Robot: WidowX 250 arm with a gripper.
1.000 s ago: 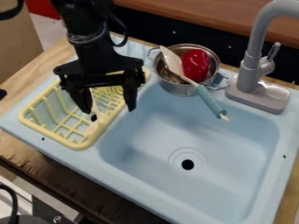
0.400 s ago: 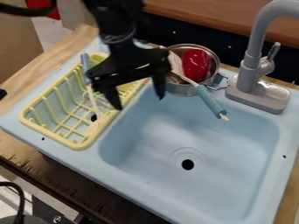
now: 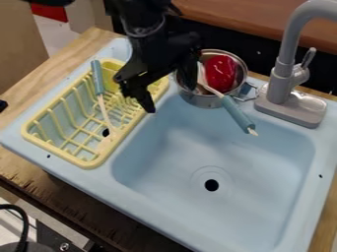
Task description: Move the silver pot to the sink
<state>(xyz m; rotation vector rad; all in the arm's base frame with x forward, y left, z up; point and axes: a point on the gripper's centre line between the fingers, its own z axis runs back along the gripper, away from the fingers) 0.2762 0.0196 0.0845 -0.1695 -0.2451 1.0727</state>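
Note:
My gripper (image 3: 171,97) hangs open at the upper left of the camera view, its fingers spread between the dish rack and the pot. One finger overlaps the left side of the silver pot (image 3: 203,101) in the view; whether it touches cannot be told. The pot stands at the back edge of the light blue sink (image 3: 217,142), left of the faucet, and holds a shiny red item (image 3: 220,72) and a spatula (image 3: 237,114) whose blue handle leans out over the basin. Part of the pot's left handle is hidden behind the gripper.
A yellow dish rack (image 3: 90,163) sits left of the basin, with a blue-handled utensil (image 3: 97,78) in it. The grey faucet (image 3: 281,78) rises at the back right, close to the pot's right handle. A dark drain hole (image 3: 211,185) marks the basin floor.
The gripper has moved right from above the dish rack toward the pot and has turned somewhat. The rack's utensil has come into fuller view. Pot, spatula and red item stay where they were.

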